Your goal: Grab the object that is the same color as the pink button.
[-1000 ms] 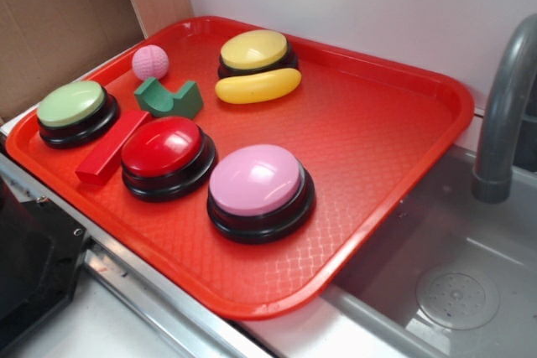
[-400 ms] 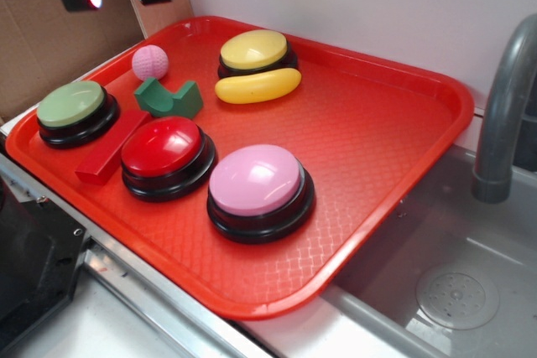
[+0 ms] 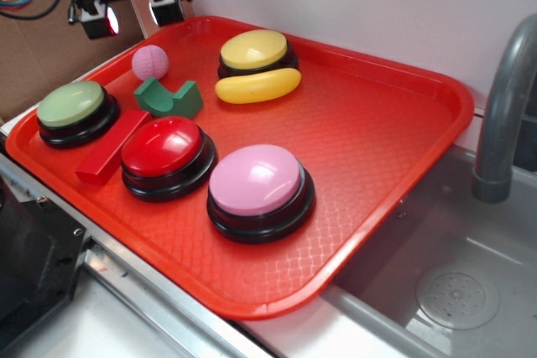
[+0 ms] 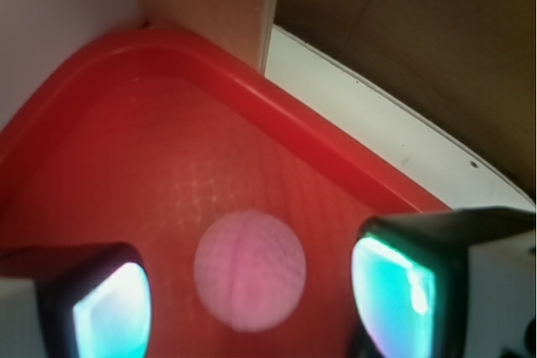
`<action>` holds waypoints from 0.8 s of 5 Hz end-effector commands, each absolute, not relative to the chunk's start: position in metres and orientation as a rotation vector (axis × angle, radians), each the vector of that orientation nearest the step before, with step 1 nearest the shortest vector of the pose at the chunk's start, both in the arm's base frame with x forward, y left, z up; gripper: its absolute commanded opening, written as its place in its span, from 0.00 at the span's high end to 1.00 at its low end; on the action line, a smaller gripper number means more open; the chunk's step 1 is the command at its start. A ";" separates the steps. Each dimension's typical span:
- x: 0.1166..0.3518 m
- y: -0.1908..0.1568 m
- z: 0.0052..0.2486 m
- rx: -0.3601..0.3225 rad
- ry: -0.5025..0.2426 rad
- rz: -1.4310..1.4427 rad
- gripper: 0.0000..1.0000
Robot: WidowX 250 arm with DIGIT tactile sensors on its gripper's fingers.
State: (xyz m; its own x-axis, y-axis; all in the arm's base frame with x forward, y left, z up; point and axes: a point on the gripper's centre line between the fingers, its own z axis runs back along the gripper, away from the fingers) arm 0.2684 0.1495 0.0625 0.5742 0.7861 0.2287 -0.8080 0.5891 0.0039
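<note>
The gripper (image 3: 132, 12) hangs at the far left corner of the red tray (image 3: 403, 165), above the rim and up against the cardboard wall (image 3: 33, 48). Its two fingers (image 3: 166, 7) are spread apart with open air between them, holding nothing. In the wrist view the gripper (image 4: 252, 291) looks straight down, and the small pink ball (image 4: 249, 271) shows in the gap between the two pads (image 4: 394, 278), lower down and clear of both.

The pink ball (image 3: 150, 62) rests on the tray floor near the far left corner, just below and to the right of the gripper as the outside camera sees it. Just in front of it sits a green block (image 3: 169, 98) with a curved notch. The pink button (image 3: 259, 192) stands at the near side of the tray, well apart from the ball. Beside it is a red button (image 3: 166, 157), with a red bar (image 3: 111, 147) lying touching or nearly touching its left side. A green button (image 3: 75, 113) stands at the left edge. At the back a yellow button (image 3: 255, 50) has a yellow banana (image 3: 258, 85) lying against its front.

To the right of the tray is a metal sink (image 3: 445, 282) with a grey tap (image 3: 503, 106).
</note>
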 end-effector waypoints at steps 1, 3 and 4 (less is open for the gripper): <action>0.271 0.155 0.050 0.115 -0.228 0.931 0.00; 0.270 0.153 0.043 0.096 -0.229 0.907 1.00; 0.270 0.152 0.038 0.086 -0.206 0.902 1.00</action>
State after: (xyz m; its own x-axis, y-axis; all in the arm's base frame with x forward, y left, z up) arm 0.2745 0.1442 0.0283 0.5962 0.7803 0.1888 -0.7944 0.6074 -0.0022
